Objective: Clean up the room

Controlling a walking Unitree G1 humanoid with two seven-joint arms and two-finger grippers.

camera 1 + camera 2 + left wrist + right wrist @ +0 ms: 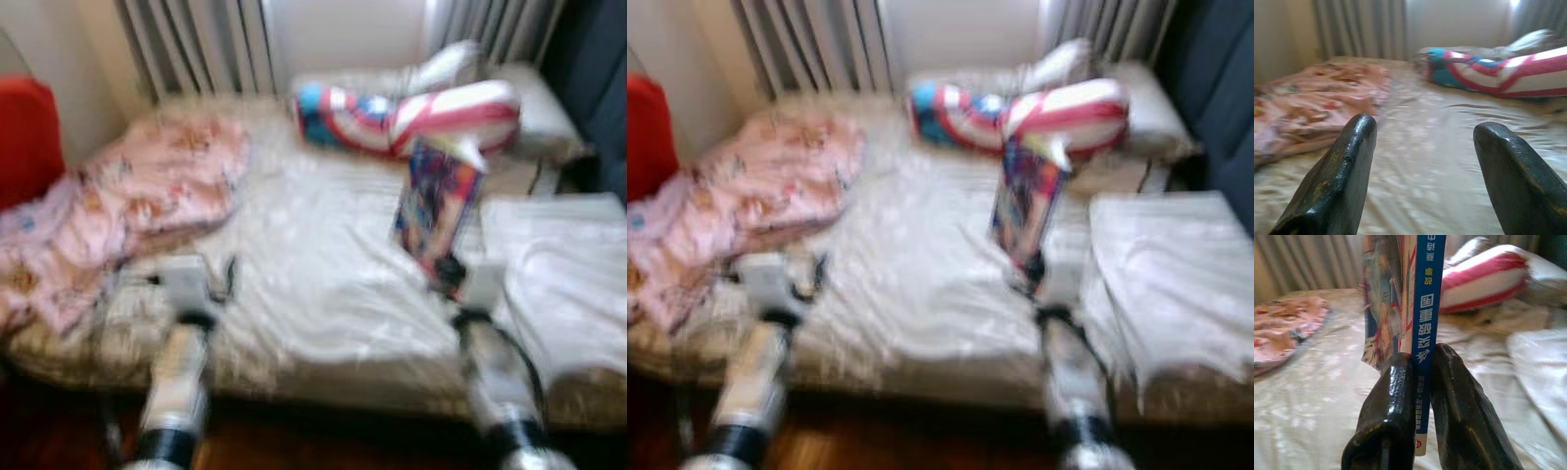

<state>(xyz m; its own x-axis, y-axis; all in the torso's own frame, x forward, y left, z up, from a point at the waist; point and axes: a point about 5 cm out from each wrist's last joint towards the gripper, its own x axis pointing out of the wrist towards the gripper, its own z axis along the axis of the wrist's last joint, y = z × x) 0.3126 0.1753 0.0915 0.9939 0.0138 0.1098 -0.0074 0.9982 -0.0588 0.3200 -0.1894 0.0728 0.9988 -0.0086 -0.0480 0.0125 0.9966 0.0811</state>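
Note:
My right gripper [449, 274] is shut on a colourful book [438, 203] with a blue spine [1427, 298], holding it upright above the white bed sheet [323, 264]. In the right wrist view both black fingers [1396, 406] clamp the book's lower end. My left gripper [220, 279] hovers high over the sheet near the bed's front left, open, with nothing between its fingers [1347, 166]. A pink patterned blanket [137, 196] lies crumpled on the bed's left side. A red, white and blue striped pillow [411, 113] lies across the head of the bed.
A folded white cover [558, 264] lies on the bed's right side. A red object [27, 137] stands at the far left. Curtains [196, 44] hang behind the bed, and something dark [598, 78] stands at the far right. Wooden floor [294, 441] shows below the bed edge.

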